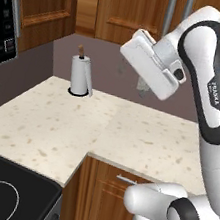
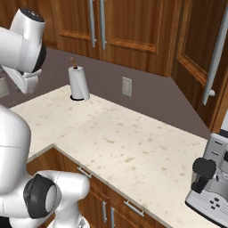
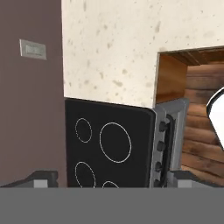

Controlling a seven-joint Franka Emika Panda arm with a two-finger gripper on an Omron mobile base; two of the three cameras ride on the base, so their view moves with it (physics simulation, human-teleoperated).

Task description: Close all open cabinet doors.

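Reddish-brown cabinet doors (image 2: 120, 26) with long silver bar handles (image 2: 92, 22) run along the back wall above the counter and look flush with each other. Another door (image 2: 198, 53) with its own handle stands at an angle on the right, and one more (image 1: 43, 7) on the left beside the microwave. I cannot tell whether these two are open or belong to side walls. My gripper (image 3: 116, 183) is open, with nothing between its wide-set fingertips (image 3: 43, 179). It looks down on the stove and counter, far from any door. The white hand (image 1: 150, 63) hangs high over the counter.
A paper towel roll (image 1: 81, 75) stands at the counter's (image 1: 143, 138) back corner. The black cooktop (image 3: 109, 144) lies at the lower left. A coffee machine (image 2: 211, 182) sits at the right end of the counter. A wall outlet (image 2: 127, 86) is on the backsplash. Drawer fronts (image 2: 129, 207) lie below.
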